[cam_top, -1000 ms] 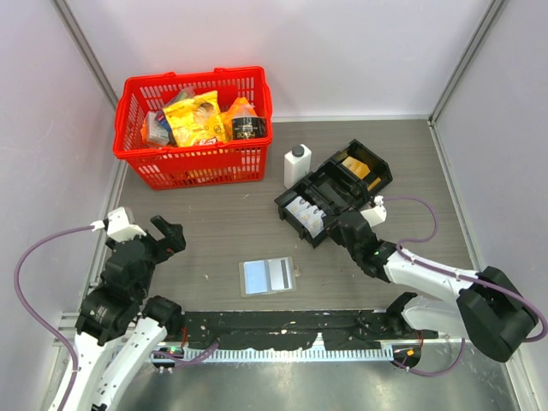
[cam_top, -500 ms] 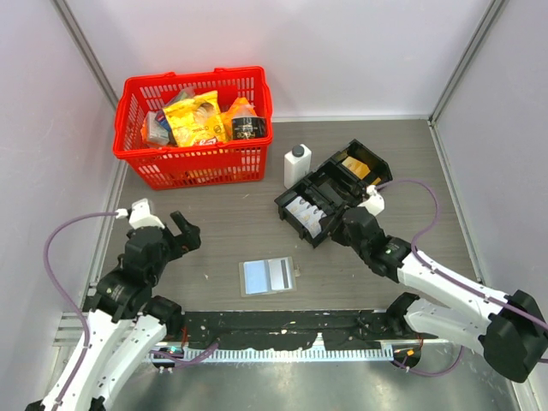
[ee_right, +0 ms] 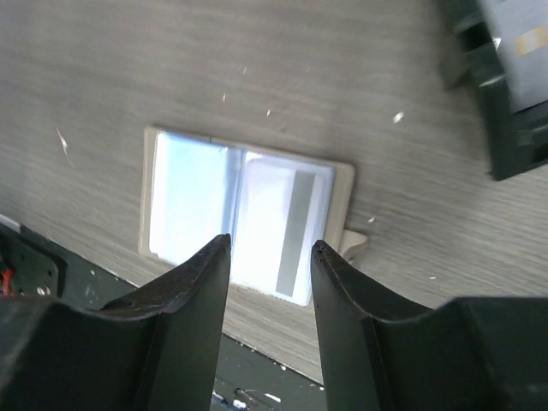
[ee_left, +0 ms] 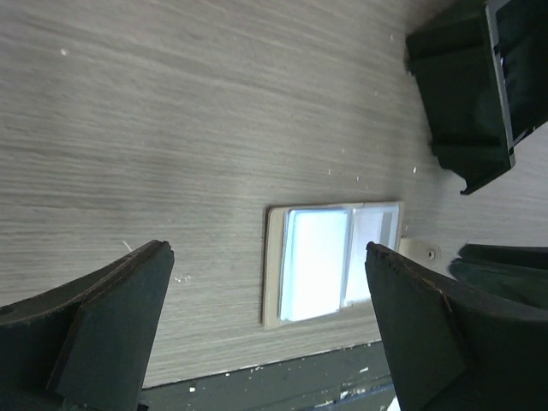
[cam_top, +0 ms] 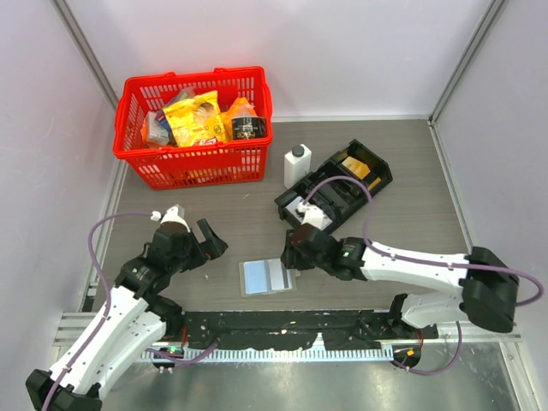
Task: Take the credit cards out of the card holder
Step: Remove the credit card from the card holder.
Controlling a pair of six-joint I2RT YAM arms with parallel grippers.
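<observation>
Card holder (cam_top: 268, 276) lies open and flat, pale blue panel up, close to the near edge of the surface (cam_top: 411, 171), about midway along it. Right fingers (ee_right: 201, 291) sit over its right end, a little apart, holding nothing. Left fingers (ee_left: 120, 308) are spread wide and empty, near its left side. Black tray (cam_top: 338, 184) lies beyond, right of centre; red basket (cam_top: 197, 75) sits in the far-left corner.

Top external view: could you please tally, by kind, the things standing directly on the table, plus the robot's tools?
Red basket: 1
White bottle: 1
Black tray: 1
Card holder: 1
Tools: 2 (left tool, right tool)
Total: 6
</observation>
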